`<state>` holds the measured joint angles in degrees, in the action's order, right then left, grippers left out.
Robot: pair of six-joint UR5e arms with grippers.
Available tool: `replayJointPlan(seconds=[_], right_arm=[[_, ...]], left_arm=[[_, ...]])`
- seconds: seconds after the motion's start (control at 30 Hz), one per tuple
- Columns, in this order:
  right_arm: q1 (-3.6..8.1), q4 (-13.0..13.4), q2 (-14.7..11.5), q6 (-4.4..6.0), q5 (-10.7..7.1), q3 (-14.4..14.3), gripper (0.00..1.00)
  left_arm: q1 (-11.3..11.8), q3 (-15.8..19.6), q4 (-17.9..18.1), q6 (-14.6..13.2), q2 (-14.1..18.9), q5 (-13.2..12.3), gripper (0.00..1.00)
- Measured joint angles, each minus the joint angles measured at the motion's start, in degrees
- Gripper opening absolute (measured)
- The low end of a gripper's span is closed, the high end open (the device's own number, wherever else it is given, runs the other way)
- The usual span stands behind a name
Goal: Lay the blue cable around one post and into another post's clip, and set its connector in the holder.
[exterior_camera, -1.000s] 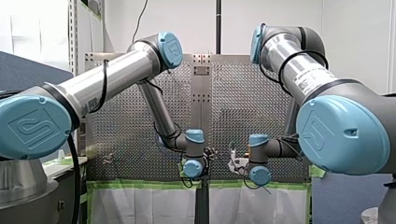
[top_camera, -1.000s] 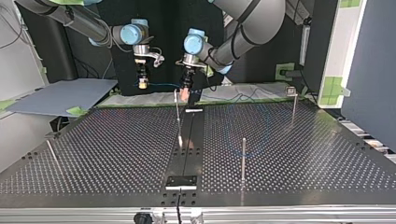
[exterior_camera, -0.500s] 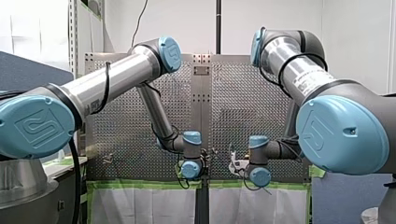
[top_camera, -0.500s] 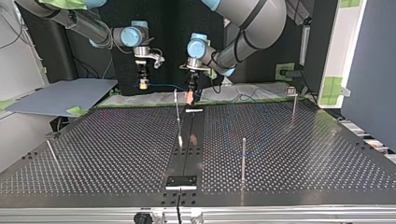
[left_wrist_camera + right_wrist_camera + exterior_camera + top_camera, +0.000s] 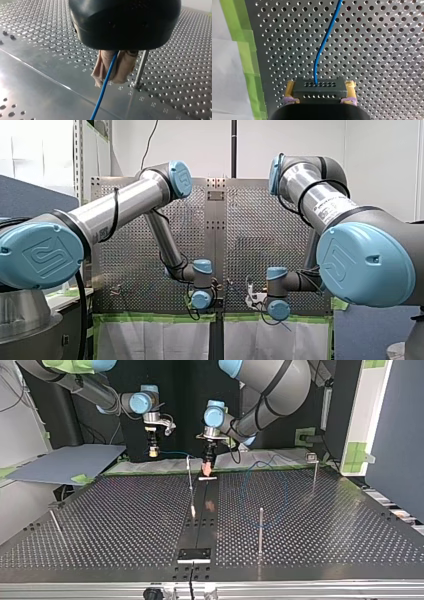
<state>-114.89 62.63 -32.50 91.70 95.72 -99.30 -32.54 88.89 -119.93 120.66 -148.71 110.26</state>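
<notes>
We are pinching the cable (image 5: 103,92) in our left gripper (image 5: 111,76), its beige pads (image 5: 124,66) clamped on it. A post (image 5: 140,65) is standing just beside them, clear of the cable. Our right gripper (image 5: 320,85) is clasping the connector (image 5: 319,91) near the table (image 5: 374,50) edge, with the cable running straight ahead. Our left gripper looks nearer for the wrap.

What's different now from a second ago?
My left claw, shut on the cable, came down toward the table and a little toward the top view's right. Nothing was taken up or let go. My right claw kept the connector about where it was; the posts did not move.
</notes>
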Motion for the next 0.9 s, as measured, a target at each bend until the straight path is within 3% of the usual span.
replayJointPlan(seconds=[0.27,0.5,0.9], right_arm=[[0.23,-0.38,0.08,0.06,-0.69,1.11,0.00],[0.48,-0.83,0.14,-0.33,-1.00,1.69,0.00],[1.44,-0.63,0.25,-0.68,-1.16,1.93,0.00]], left_arm=[[1.41,-1.24,-0.80,0.65,-0.69,-0.91,0.15],[1.89,-3.06,-3.20,-0.93,-2.30,-0.88,0.15],[2.72,-4.04,-1.69,2.37,-2.36,-1.17,0.15]])
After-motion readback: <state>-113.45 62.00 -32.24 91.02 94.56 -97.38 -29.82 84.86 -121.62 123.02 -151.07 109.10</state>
